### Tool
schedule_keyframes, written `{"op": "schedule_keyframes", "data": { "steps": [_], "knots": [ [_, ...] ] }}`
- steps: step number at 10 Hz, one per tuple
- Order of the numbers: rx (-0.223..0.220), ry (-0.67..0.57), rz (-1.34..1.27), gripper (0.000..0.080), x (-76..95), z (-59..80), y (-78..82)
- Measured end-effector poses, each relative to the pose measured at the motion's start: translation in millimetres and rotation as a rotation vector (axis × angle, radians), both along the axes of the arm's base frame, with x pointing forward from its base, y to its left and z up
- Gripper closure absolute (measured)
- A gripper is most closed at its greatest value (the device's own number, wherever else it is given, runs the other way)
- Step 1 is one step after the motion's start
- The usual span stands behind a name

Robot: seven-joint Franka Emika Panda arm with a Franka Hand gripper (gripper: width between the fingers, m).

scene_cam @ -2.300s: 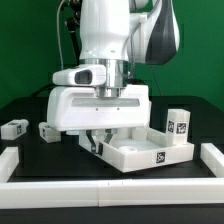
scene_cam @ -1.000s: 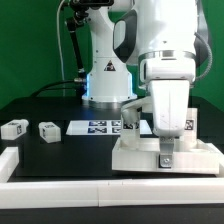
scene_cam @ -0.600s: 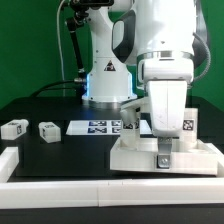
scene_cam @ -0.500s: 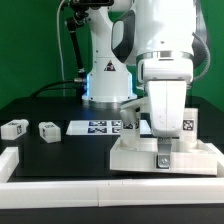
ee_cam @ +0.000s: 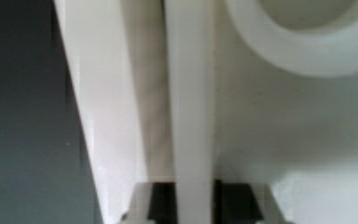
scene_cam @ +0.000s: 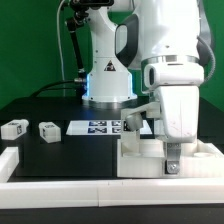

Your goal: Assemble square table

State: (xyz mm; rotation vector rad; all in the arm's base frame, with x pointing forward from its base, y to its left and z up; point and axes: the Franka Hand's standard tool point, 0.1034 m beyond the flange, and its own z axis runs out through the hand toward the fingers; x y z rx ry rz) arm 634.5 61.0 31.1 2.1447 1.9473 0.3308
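The white square tabletop (scene_cam: 140, 158) lies at the exterior view's right, near the front rail. My gripper (scene_cam: 171, 160) stands over its front side and is shut on its raised rim. In the wrist view the rim wall (ee_cam: 190, 100) runs straight between my two dark fingers (ee_cam: 160, 203), and a round corner socket (ee_cam: 318, 35) shows beside it. Two small white legs (scene_cam: 13, 128) (scene_cam: 47, 131) with tags lie on the table at the exterior view's left. Another tagged part (scene_cam: 135, 122) shows partly behind my hand.
The marker board (scene_cam: 98, 127) lies flat behind the tabletop, in front of the arm's base. A long white border rail (scene_cam: 60, 187) runs along the front, with a short rail (scene_cam: 8, 160) at the left. The table surface is black.
My gripper and the tabletop it holds have shifted a good way toward the exterior view's right. The two legs at the left have not moved.
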Motion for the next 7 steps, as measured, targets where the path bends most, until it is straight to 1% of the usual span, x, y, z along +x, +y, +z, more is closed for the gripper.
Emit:
{"op": "schedule_keyframes", "data": {
  "steps": [1, 2, 4, 6, 7],
  "knots": [
    [-0.002, 0.008, -0.001, 0.0726, 2.9, 1.3, 4.7],
    [-0.007, 0.016, -0.005, 0.0726, 4.1, 2.0, 5.4],
    [-0.009, 0.018, -0.012, 0.0724, 3.8, 1.4, 1.5],
    [-0.009, 0.018, -0.013, 0.0373, 3.7, 1.3, 1.0],
    [-0.009, 0.018, -0.013, 0.0373, 3.7, 1.3, 0.9]
  ]
}}
